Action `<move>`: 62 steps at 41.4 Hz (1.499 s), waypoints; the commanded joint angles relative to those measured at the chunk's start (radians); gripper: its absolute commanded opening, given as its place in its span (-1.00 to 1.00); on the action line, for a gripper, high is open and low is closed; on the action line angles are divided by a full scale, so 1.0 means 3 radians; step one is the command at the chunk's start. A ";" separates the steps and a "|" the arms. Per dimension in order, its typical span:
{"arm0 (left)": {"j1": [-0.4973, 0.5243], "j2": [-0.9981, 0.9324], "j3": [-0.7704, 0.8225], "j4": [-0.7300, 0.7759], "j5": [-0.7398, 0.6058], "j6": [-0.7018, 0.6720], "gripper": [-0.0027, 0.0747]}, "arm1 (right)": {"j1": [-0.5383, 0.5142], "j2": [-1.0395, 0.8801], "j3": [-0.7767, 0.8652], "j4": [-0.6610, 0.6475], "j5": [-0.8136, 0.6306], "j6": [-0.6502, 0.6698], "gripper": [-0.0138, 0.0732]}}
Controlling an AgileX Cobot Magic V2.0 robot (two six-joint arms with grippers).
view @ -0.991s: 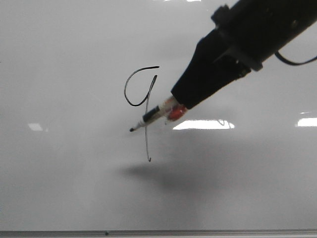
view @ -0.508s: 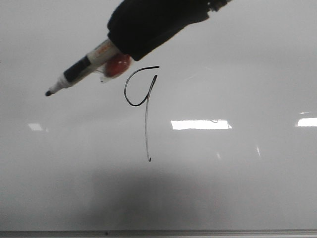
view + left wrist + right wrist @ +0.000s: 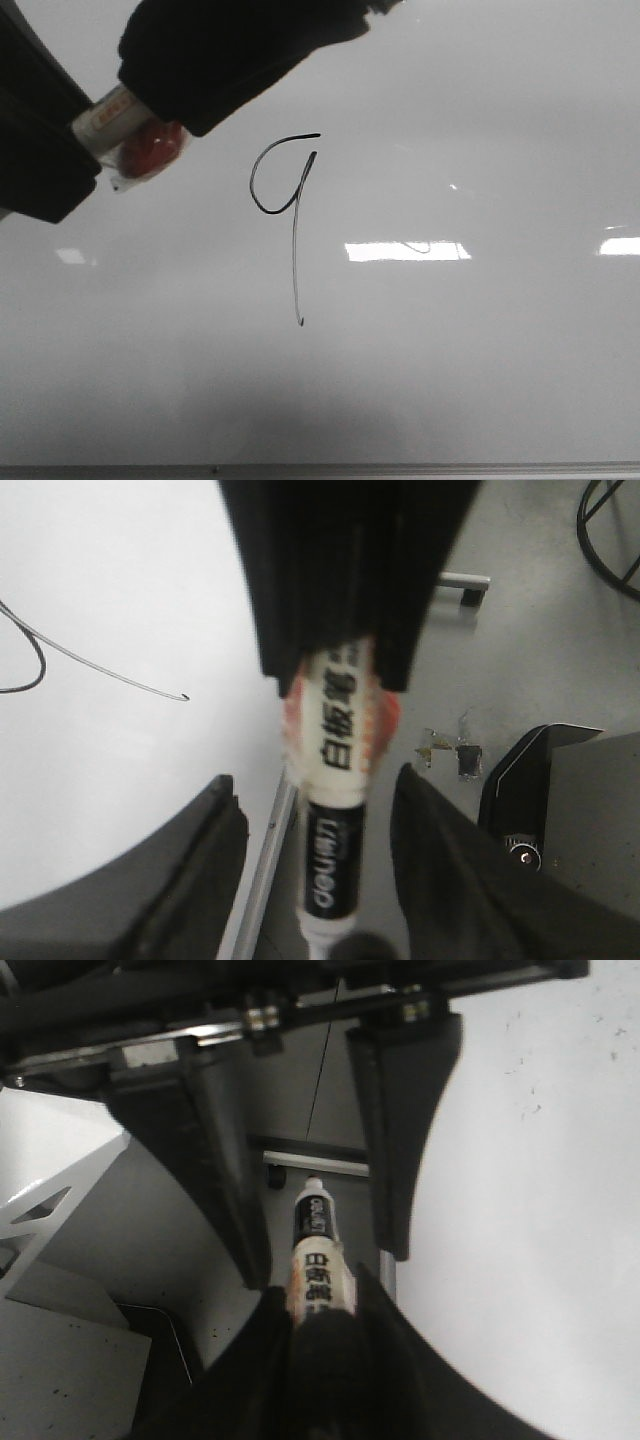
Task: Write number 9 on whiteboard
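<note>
Number 9 (image 3: pixel 288 215): complete, centre of the whiteboard (image 3: pixel 480 380).
Right tool (image 3: pixel 150 125): clamped on the marker (image 3: pixel 105 120) — lifted off at far left.
Left tool (image 3: pixel 310 865): spread wide around the marker's tip, apparently receiving it.

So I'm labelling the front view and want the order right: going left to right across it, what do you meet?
Left gripper → marker held by the right gripper → number 9 → bright reflections on the whiteboard.
</note>
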 commanded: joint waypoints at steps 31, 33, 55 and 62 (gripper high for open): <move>-0.0030 -0.0031 -0.0121 -0.0256 -0.0111 0.0005 -0.98 | 0.0028 -0.0136 -0.0116 0.0280 -0.0285 0.0129 0.18; -0.0030 -0.0031 -0.0121 -0.0250 -0.0111 0.0005 -0.98 | 0.0025 -0.0157 -0.0116 0.0280 -0.0302 0.0178 0.32; 0.0846 -0.0031 -0.0121 -0.0005 -0.0156 -0.0790 -0.98 | -0.0835 -0.1118 0.0613 0.0279 -0.0319 0.0636 0.48; 0.1398 -0.0031 -0.0121 -0.0011 -0.0246 -0.1178 -0.98 | -0.1184 -0.1642 0.1162 0.0279 -0.0421 0.0945 0.21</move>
